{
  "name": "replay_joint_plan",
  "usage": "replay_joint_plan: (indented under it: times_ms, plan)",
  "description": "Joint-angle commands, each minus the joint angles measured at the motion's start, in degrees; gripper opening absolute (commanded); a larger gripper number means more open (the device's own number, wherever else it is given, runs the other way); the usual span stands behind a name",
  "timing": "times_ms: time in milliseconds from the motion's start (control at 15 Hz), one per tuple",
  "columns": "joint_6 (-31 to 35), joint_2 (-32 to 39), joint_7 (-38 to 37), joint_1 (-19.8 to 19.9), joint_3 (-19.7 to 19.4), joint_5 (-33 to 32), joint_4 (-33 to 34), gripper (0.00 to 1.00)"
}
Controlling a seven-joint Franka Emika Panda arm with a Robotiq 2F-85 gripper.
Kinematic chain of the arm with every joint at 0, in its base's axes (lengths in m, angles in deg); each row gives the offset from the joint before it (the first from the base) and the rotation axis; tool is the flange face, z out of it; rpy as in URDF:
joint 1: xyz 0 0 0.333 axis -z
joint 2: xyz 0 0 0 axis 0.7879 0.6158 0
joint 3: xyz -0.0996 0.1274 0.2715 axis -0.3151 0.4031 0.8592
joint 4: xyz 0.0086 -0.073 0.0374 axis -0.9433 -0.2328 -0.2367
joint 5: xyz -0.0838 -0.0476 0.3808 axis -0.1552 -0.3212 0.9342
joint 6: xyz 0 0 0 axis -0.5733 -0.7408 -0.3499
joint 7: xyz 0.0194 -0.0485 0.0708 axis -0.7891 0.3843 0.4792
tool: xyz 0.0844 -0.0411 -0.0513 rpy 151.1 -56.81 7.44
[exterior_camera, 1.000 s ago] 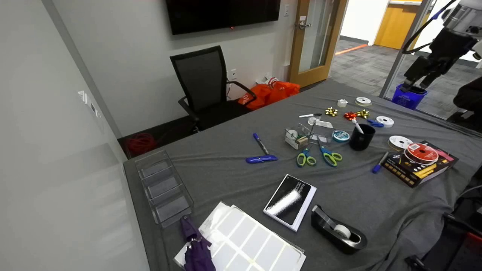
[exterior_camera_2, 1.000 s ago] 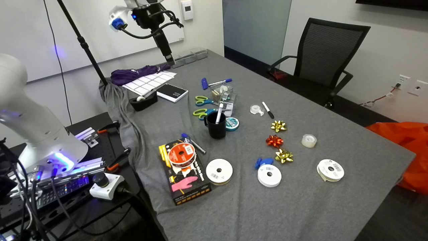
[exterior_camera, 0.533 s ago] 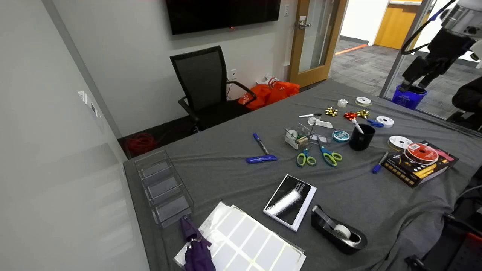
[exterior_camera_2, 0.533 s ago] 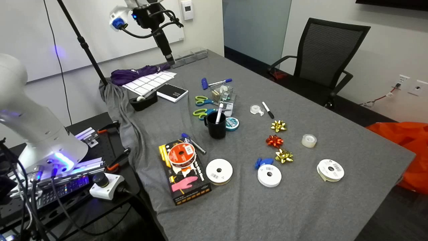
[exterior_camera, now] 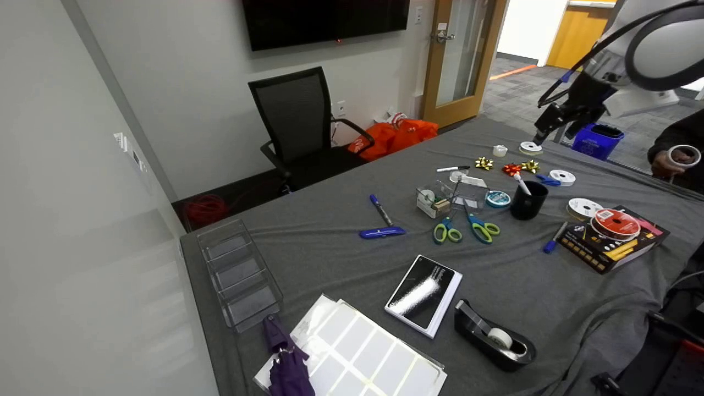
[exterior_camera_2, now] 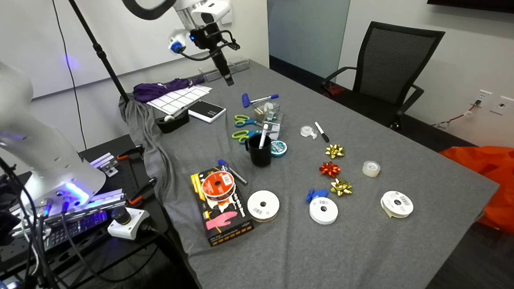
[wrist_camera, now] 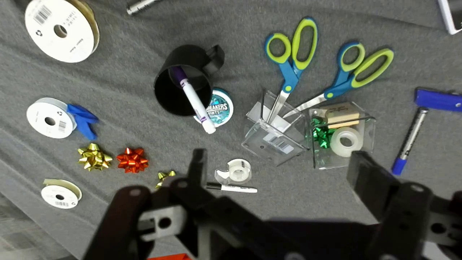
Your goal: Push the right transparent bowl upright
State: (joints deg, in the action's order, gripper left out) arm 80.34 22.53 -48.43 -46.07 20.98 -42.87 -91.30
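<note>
Two small transparent bowls, square like bins, stand side by side on the grey table. The one on the left in the wrist view [wrist_camera: 263, 147] appears tipped on its side, with scissor blades reaching into it; it also shows in both exterior views [exterior_camera: 472, 193] [exterior_camera_2: 277, 119]. The other transparent bowl [wrist_camera: 330, 163] stands upright and holds a tape roll, a wooden block and a green bow. My gripper [wrist_camera: 279, 160] is open and empty, its fingers wide apart. It hangs well above the table, touching nothing, in both exterior views [exterior_camera: 554, 137] [exterior_camera_2: 229, 81].
Beside the tipped bowl are two pairs of scissors [wrist_camera: 288, 77], a mint tin [wrist_camera: 222, 108], and a black mug [wrist_camera: 184, 81] holding a marker. A small tape dispenser [wrist_camera: 239, 170] and a black-capped marker [wrist_camera: 240, 189] lie nearby. A person's hand [exterior_camera: 668, 164] shows at the edge.
The arm has swung across above the table, leftward in one exterior picture and rightward and slightly down in the other. A person's hand with a white ring has appeared. The bowls have not moved.
</note>
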Motion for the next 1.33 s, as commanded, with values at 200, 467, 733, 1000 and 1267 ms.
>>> replay_joint_plan:
  times_ms: [200,467,733,1000,1267]
  plan:
    - [2.5,18.2,-18.4,-0.9,0.5,-14.9,14.9,1.00]
    - [-2.8,25.0,-24.3,-4.7,-2.3,-23.5,22.8,1.00]
    - [-2.6,27.0,-11.8,-4.4,-0.9,-19.5,23.8,1.00]
    - [-1.4,26.2,1.9,-3.7,-0.5,-19.1,22.1,1.00]
    - [0.8,26.1,13.6,-2.7,-1.0,-21.9,21.8,1.00]
